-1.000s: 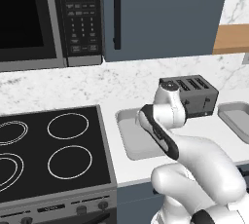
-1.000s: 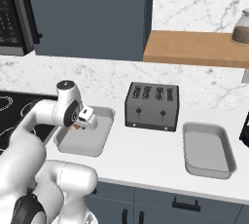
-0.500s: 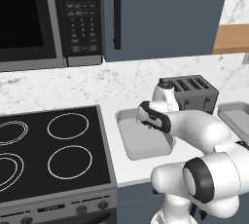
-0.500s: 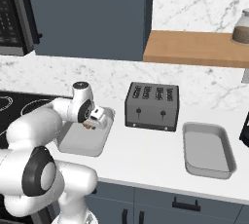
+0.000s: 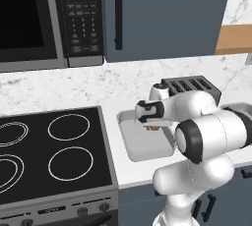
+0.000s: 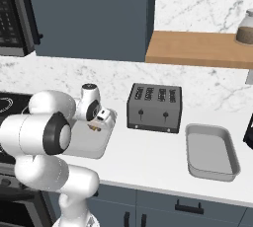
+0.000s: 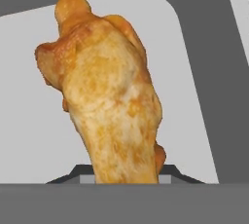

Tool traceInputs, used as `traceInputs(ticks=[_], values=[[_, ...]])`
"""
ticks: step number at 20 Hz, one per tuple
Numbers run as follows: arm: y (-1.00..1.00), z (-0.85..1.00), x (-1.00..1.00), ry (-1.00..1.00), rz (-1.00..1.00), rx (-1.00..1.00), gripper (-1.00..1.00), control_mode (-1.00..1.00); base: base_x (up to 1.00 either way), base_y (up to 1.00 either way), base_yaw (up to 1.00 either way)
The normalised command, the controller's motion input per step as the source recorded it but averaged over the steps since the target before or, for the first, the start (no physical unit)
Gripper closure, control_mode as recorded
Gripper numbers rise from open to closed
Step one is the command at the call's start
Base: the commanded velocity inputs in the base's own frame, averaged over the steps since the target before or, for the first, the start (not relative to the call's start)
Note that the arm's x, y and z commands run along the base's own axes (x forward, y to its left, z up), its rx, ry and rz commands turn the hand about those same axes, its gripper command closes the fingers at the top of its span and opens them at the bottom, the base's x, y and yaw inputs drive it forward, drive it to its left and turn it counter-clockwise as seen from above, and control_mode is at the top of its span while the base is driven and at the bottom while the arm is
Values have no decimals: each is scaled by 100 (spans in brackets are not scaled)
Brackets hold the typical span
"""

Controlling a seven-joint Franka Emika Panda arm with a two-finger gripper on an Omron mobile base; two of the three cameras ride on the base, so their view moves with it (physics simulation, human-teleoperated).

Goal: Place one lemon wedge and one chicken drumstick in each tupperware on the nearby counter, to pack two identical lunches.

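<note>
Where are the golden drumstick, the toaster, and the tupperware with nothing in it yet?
golden drumstick point(image 7: 109, 106): hand view, on the meaty middle.
toaster point(image 6: 154, 108): right base view, on its dark front face.
tupperware point(image 6: 211, 153): right base view, on the bare floor of the tray right of the toaster.

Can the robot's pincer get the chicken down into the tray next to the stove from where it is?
Probably yes. The pincer holds the golden drumstick right over the tray beside the stove, and the tray's floor under it looks bare, so nothing seems to block the way down.
</note>
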Motion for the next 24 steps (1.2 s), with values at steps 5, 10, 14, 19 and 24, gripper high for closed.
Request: traceInputs(ticks=[5, 10, 14, 19, 24], values=[[0, -21, 15, 14, 0, 0, -100, -100, 0, 0, 0], [0, -6, 16, 8, 0, 0, -100, -100, 0, 0, 0], [0, 0, 0, 0, 0, 0, -100, -100, 0, 0, 0], [0, 4, -20, 0, 0, 0, -100, -100, 0, 0, 0], [2, 30, -50, -1, 0, -1, -100, -100, 0, 0, 0]])
